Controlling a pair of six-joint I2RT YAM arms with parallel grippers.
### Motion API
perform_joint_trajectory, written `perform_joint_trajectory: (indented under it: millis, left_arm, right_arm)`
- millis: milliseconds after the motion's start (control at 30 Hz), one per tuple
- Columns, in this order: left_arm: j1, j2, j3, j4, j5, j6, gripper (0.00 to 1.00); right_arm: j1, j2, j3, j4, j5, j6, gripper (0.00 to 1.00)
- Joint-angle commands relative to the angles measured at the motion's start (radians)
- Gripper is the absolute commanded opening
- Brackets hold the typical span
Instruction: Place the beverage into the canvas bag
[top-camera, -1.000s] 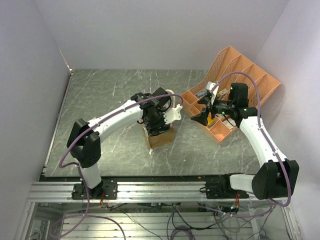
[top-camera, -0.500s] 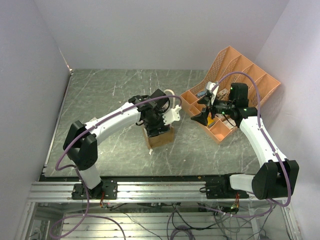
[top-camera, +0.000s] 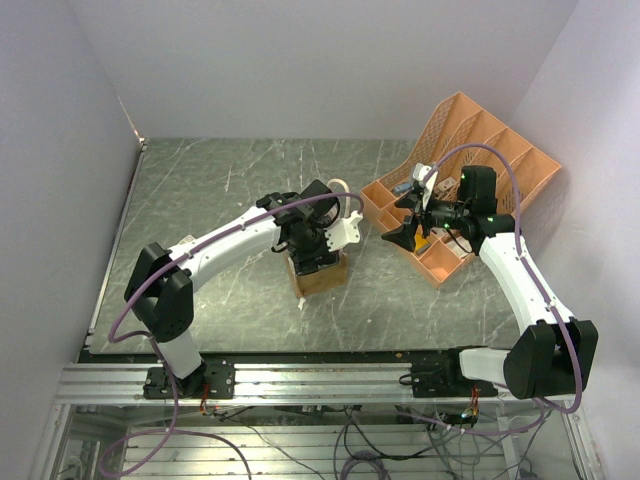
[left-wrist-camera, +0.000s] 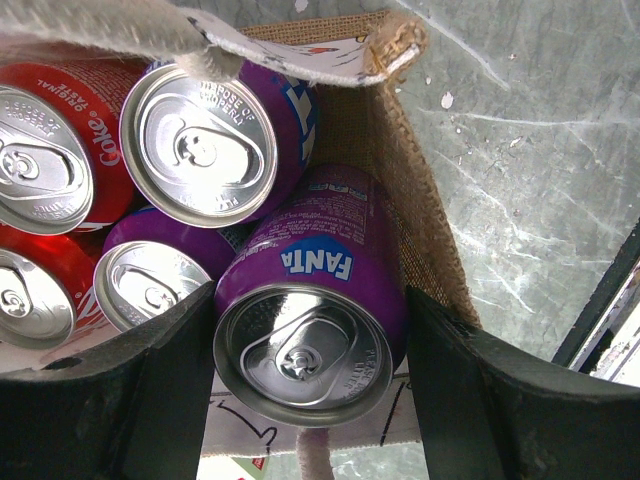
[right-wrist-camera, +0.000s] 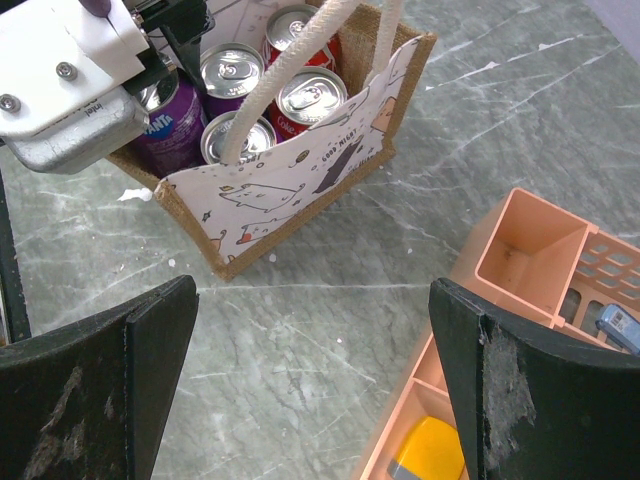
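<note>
The canvas bag (top-camera: 328, 277) stands at the table's middle, tan burlap (left-wrist-camera: 420, 200) with a white printed front (right-wrist-camera: 300, 170) and cream handles. It holds several cans, red Coke cans (left-wrist-camera: 40, 170) and purple ones (left-wrist-camera: 210, 140). My left gripper (top-camera: 312, 250) reaches down into the bag's mouth. In the left wrist view it (left-wrist-camera: 310, 300) is opening around a purple Fanta can (left-wrist-camera: 320, 250), which is tilted inside the bag against the burlap wall. My right gripper (top-camera: 405, 225) is open and empty above the bare table (right-wrist-camera: 312, 290), between the bag and the organizer.
An orange plastic desk organizer (top-camera: 470, 150) lies at the back right, its near compartments (right-wrist-camera: 530, 250) right of my right gripper, with a yellow item (right-wrist-camera: 430, 455) and a blue item (right-wrist-camera: 620, 325) inside. Grey walls close both sides.
My left arm's elbow has swung a little to the left while its gripper stayed in the bag's mouth with the can. The right arm has not moved.
</note>
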Motion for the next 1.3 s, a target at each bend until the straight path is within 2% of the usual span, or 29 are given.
perform_joint_trajectory:
  millis: [0,1267]
  left_arm:
    - [-0.021,0.044,-0.041,-0.096,0.000,-0.016,0.75]
    - [-0.025,0.017,-0.038,-0.154,0.047,0.011,0.85]
  right_arm:
    - [0.005,-0.005,0.003,0.012,-0.009,-0.010,1.00]
    - [0.005,0.001,0.001,0.017,-0.002,-0.007,1.00]
